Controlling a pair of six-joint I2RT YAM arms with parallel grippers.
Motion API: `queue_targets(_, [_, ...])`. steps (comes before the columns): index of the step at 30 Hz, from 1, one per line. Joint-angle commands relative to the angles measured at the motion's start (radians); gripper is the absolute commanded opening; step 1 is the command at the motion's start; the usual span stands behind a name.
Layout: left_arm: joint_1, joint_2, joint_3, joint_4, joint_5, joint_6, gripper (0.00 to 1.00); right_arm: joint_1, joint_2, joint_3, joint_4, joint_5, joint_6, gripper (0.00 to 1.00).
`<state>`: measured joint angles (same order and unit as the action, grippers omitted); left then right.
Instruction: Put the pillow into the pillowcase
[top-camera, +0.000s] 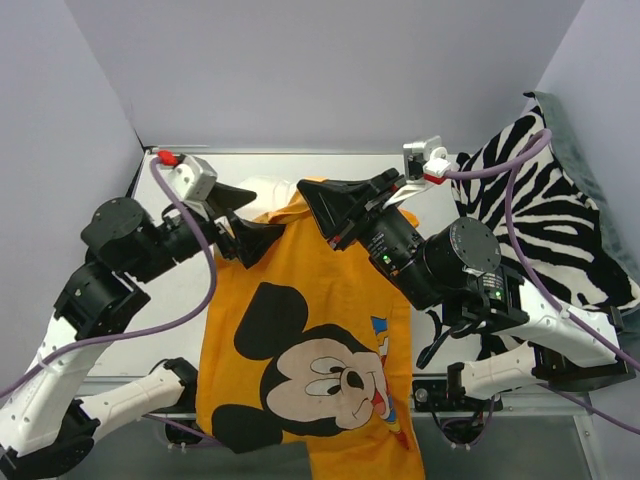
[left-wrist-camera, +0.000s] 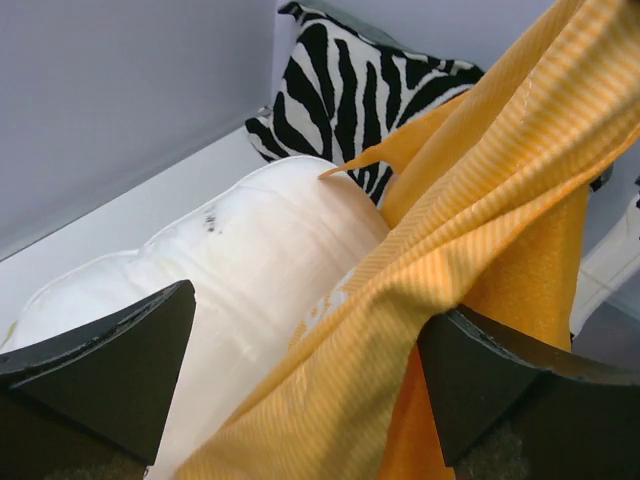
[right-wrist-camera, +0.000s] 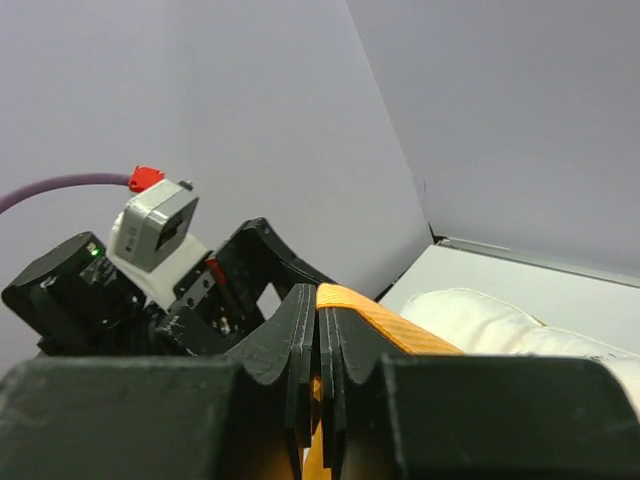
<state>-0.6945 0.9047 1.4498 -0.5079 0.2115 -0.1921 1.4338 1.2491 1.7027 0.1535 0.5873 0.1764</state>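
Right gripper (right-wrist-camera: 318, 345): clenched on a fold of the orange pillowcase (top-camera: 300, 300), with the cloth pinched flat between its closed fingers above the far part of the desk (top-camera: 300, 167).
Left gripper (left-wrist-camera: 305, 322): released, with its fingers spread wide. The orange cloth ran down between them and lay over one finger. It seemed to sit at the case's open edge, though the folds hid that.
Pillowcase: printed side up, with the mouse face toward the near side. Its far end was raised between the two grippers and its near end reached past the desk's front edge.
Pillow (left-wrist-camera: 230, 250): cream-white, lying on the far side of the desk just behind the raised edge of the case. Most of it showed outside the case, and an orange flap crossed its right part.
Zebra cushion (top-camera: 540, 200): propped in the far right corner against the wall, just beyond the pillow.
Desk: pale, with both arms bolted at its near edge.
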Motion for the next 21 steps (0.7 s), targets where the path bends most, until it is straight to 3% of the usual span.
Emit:
queue_targets(1, [-0.045, 0.062, 0.032, 0.066, 0.084, 0.071, 0.97, 0.002, -0.047, 0.040, 0.118, -0.035, 0.037, 0.00])
queue_targets(3, [-0.059, 0.098, 0.035, 0.078, 0.150, 0.060, 0.84, 0.002, -0.042, 0.040, 0.120, -0.041, 0.043, 0.00])
queue_targets(4, [-0.062, 0.106, 0.035, 0.080, 0.152, 0.053, 0.59, 0.002, -0.039, 0.046, 0.118, -0.052, 0.043, 0.00])
queue_targets(6, [-0.063, 0.100, 0.027, 0.110, 0.117, 0.043, 0.29, 0.002, -0.033, 0.055, 0.106, -0.050, 0.037, 0.00])
queue_targets(7, [-0.060, 0.091, 0.026, 0.132, 0.092, 0.030, 0.00, 0.002, -0.034, 0.055, 0.100, -0.049, 0.032, 0.00])
queue_targets(10, [-0.057, 0.057, 0.032, 0.242, 0.016, -0.009, 0.00, -0.003, -0.051, 0.041, 0.066, -0.008, 0.005, 0.01])
queue_targets(11, [-0.056, 0.056, 0.041, 0.284, 0.012, -0.015, 0.00, -0.003, -0.071, 0.025, 0.055, 0.031, -0.008, 0.09])
queue_targets(12, [-0.054, 0.057, 0.075, 0.293, 0.009, -0.017, 0.00, -0.004, -0.083, 0.014, 0.028, 0.055, -0.032, 0.34])
queue_targets(15, [-0.053, 0.074, 0.128, 0.295, 0.019, -0.017, 0.00, -0.004, -0.175, -0.053, -0.032, 0.231, -0.081, 0.76])
queue_targets(18, [-0.053, 0.082, 0.168, 0.279, 0.038, -0.015, 0.00, -0.006, -0.319, -0.171, -0.049, 0.407, -0.216, 0.85])
queue_targets(21, [-0.054, 0.095, 0.190, 0.266, 0.086, -0.013, 0.00, -0.007, -0.480, -0.306, -0.089, 0.471, -0.299, 0.90])
